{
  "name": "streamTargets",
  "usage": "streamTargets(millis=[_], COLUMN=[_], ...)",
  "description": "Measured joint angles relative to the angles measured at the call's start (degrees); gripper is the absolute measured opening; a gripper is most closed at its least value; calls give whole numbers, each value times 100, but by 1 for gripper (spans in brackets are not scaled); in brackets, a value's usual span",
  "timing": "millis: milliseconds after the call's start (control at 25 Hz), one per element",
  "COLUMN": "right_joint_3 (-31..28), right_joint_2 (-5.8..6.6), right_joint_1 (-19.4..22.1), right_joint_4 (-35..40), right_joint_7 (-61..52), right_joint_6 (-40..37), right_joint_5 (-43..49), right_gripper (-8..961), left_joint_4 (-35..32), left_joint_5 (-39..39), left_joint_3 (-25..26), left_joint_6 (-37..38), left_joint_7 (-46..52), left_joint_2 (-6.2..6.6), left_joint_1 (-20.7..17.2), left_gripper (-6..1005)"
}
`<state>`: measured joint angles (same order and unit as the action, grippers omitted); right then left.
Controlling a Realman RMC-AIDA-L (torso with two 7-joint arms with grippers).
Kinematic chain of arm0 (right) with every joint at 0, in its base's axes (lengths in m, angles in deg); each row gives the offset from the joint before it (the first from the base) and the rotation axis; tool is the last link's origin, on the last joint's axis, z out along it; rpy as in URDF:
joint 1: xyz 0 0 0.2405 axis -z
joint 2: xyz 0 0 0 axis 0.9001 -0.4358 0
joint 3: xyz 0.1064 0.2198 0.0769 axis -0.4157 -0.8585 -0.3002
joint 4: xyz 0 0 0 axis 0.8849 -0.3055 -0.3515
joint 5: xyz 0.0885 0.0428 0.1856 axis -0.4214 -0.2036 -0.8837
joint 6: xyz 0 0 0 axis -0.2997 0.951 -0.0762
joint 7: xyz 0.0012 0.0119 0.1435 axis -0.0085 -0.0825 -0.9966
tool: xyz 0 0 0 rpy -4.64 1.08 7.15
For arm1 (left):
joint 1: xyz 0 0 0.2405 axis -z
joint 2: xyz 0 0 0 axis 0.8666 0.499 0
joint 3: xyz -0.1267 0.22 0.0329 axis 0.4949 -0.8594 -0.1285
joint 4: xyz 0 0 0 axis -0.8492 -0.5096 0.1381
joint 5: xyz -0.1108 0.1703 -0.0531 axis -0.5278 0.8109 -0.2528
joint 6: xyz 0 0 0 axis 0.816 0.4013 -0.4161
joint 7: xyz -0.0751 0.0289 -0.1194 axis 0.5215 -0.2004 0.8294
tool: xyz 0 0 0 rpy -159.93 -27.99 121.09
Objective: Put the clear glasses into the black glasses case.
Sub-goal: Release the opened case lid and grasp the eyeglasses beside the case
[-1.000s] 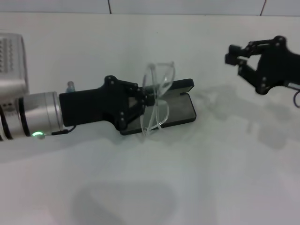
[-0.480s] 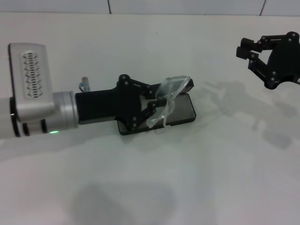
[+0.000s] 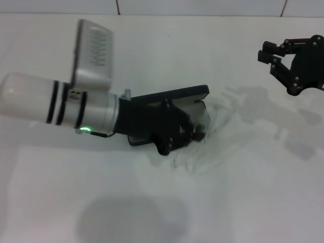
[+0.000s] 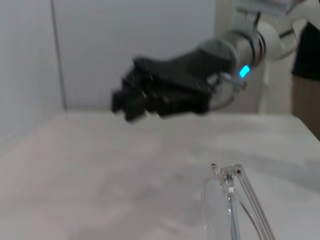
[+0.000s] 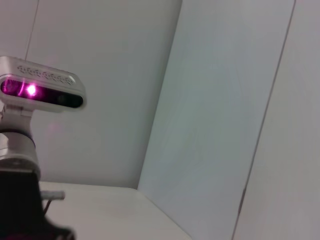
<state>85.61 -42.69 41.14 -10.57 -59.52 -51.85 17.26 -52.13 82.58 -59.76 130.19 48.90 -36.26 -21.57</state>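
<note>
The black glasses case [image 3: 193, 92] lies open in the middle of the white table, lid raised at the back. My left gripper [image 3: 194, 135] reaches in low over the case's front edge, rolled onto its side, and covers most of the base. It is shut on the clear glasses [image 3: 203, 147], which show only as a faint transparent smear at the case's near right corner. One hinge corner and arm of the clear glasses [image 4: 229, 197] show close up in the left wrist view. My right gripper [image 3: 269, 59] hangs nearly shut at the far right, apart from the case; the right gripper [image 4: 131, 100] also appears farther off.
White table [image 3: 152, 207] all around, with a tiled wall behind. The right wrist view shows the left arm's silver camera housing [image 5: 41, 92] and bare wall panels.
My left arm has rolled over and dropped forward, carrying the glasses from above the case down to its front right edge. The right gripper has drawn back to the right.
</note>
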Motion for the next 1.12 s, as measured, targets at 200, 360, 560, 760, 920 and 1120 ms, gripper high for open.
streamTargets(millis=[200,360,560,760,920,1120], right_joint_3=[30,59,52,49,59,62], right_joint_2=[0,-7,-9,-9,-9,-9], right_joint_1=[-26,-32,60,89,105,112], right_joint_4=[-3,-3,-2,-1,2,3], right_joint_7=[67,80,155,172,175,179], right_joint_6=[24,6,-10,-35,-66,-103], right_joint_5=[0,63,78,88,156,199], right_gripper=[124,124,123,124,145,172], left_joint_4=[-342,-333,-387,-556,-700,-837], left_joint_5=[1148,1197,1156,1151,1211,1611], left_joint_3=[-789,-903,-872,-869,-882,-912], left_joint_6=[-43,-48,-25,-18,-13,-11], left_joint_7=[1919,2379,2481,2704,2951,3346], left_joint_2=[-75,-83,-79,-76,-55,-55], left_joint_1=[604,762,790,764,765,863], left_gripper=[103,108,113,119,123,129])
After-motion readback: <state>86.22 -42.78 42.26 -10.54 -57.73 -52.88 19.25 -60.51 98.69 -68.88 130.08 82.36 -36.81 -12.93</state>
